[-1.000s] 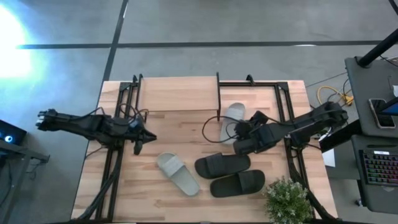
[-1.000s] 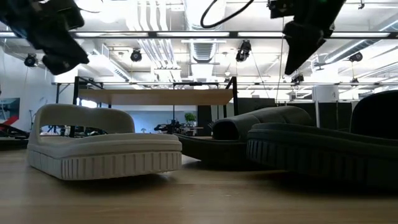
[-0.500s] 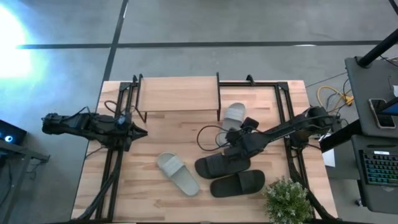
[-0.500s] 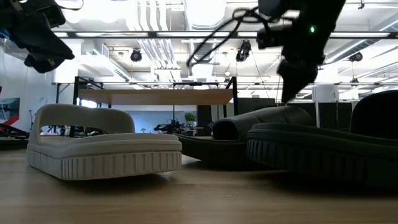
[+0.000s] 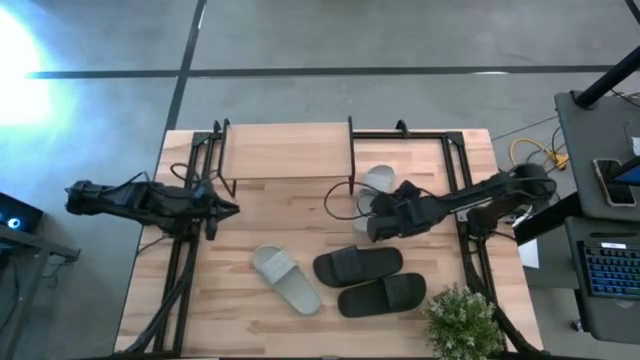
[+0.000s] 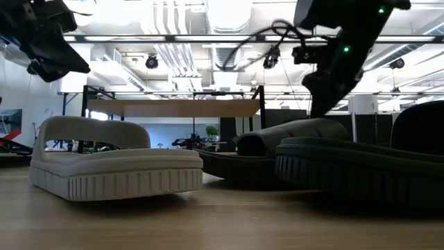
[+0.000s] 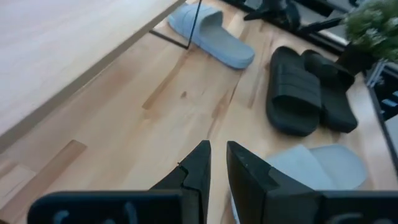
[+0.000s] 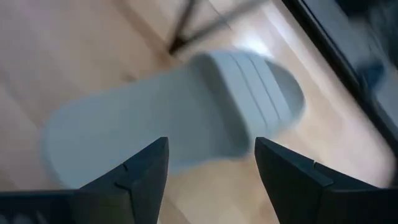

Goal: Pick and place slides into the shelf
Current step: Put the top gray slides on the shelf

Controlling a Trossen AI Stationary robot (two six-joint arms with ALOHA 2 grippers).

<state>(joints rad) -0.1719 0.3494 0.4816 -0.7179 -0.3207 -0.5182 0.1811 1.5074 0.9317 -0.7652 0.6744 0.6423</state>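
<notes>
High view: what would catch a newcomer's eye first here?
The right gripper, jaws open, hangs over the pale grey slide lying beside the shelf at the table's back. In front of it the black pair lies side by side, with the second grey slide to their left. The left gripper waits left of the shelf.

The right arm reaches in from the tabletop's right edge toward the middle, its end effector (image 5: pixel 377 224) pointing down — fingers (image 8: pixel 142 180) spread wide, gripping nothing. The left arm lies stretched over the left edge, its end effector (image 5: pixel 232 210) raised, fingers (image 7: pixel 198 171) nearly together.
</notes>
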